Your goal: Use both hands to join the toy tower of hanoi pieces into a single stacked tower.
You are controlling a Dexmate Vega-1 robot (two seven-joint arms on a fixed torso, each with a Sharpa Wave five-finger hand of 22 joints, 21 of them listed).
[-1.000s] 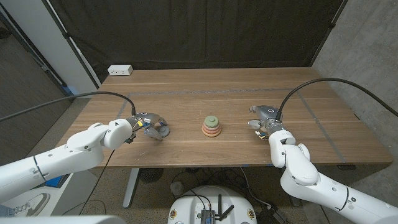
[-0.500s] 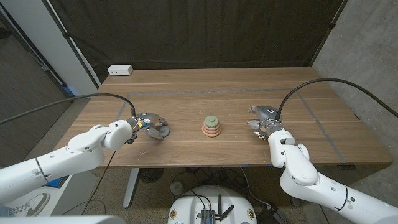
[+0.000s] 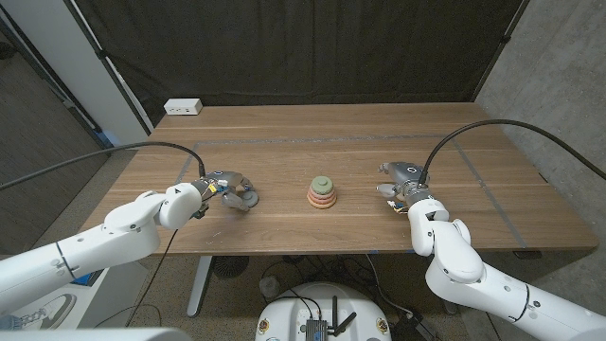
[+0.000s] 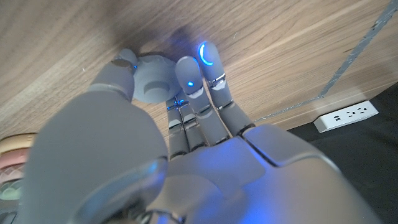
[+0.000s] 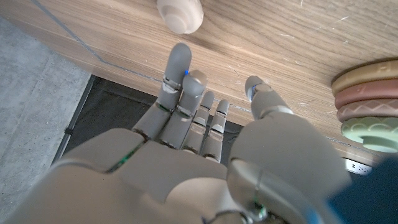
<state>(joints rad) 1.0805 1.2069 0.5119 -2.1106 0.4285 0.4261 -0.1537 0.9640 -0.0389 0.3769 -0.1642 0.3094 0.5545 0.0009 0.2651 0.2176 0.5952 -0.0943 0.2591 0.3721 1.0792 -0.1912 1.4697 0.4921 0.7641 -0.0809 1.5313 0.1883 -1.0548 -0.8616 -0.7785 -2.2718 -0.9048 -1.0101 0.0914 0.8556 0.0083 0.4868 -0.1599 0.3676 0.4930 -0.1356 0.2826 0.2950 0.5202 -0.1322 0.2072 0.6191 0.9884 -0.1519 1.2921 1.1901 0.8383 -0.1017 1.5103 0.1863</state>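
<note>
Pastel rings (image 3: 323, 192) sit part-stacked mid-worktop (image 3: 284, 142); the left hand (image 3: 228, 188) pinches a grey piece (image 4: 157, 79); the right hand (image 3: 398, 182), released, hovers beside a cream piece (image 5: 180, 15); both remain unjoined.

A small stack of rings (image 3: 323, 192) stands mid-desk. A grey round piece (image 3: 244, 199) lies left, a cream knob (image 5: 180, 15) right.

Tower (image 3: 323, 192): green, pink, tan rings. Grey piece (image 4: 157, 79). Cream piece (image 5: 180, 15). Brown wood-grain table (image 3: 331, 142).
</note>
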